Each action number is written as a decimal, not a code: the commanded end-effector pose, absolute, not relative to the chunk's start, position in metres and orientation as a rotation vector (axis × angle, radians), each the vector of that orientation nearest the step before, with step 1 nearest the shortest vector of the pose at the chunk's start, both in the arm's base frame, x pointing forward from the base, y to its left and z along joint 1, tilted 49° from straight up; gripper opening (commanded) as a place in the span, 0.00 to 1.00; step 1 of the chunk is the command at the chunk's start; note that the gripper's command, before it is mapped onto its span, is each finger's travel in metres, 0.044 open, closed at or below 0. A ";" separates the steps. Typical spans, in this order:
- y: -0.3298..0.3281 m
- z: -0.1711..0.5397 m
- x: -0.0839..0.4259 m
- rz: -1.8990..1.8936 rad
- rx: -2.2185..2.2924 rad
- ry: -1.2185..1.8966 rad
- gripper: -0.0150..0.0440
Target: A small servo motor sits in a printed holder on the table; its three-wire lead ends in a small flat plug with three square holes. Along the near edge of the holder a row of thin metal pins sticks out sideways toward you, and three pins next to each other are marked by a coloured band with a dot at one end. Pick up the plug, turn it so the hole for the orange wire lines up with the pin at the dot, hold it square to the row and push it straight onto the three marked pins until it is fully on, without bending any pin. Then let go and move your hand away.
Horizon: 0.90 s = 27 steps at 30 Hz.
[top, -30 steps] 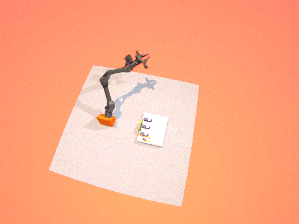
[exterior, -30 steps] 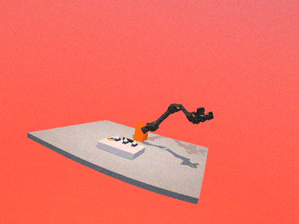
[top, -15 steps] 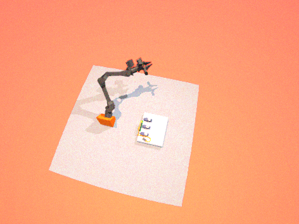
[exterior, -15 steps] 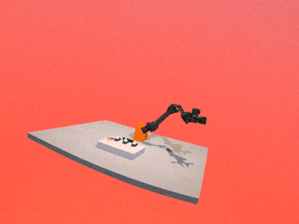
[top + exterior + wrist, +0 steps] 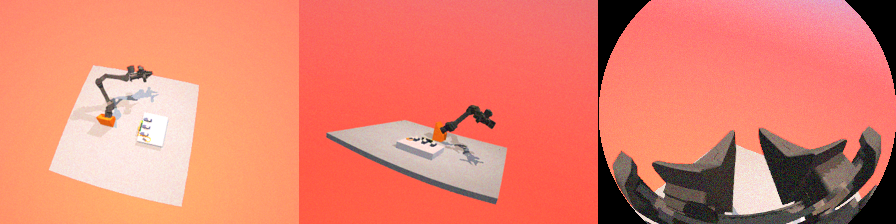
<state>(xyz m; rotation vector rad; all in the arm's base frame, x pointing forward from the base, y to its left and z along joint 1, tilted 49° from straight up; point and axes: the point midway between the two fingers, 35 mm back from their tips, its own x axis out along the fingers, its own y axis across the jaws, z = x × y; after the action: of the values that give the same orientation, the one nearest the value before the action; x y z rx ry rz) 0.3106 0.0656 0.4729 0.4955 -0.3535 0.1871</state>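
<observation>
The holder is a low white block with three small dark servo shapes on top. A thin orange lead curls at one end of it. A small dark piece beside the loop looks like the plug, too small to tell its turn or holes. A green and yellow strip runs along the holder's edge on the arm-base side; single pins and the dot cannot be made out. My gripper is partly open and empty, high above the table and well away from the holder.
The pale table carries the orange arm base, which stands beside the holder across a gap. The arm's shadow falls on the table. The gripper is near the table's far edge in the top view.
</observation>
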 end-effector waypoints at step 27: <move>-0.015 0.285 0.365 0.021 -0.014 0.223 0.45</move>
<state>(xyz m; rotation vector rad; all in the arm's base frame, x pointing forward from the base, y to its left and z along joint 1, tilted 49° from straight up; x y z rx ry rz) 0.3458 -0.0072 0.3040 -0.0039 0.1088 0.0110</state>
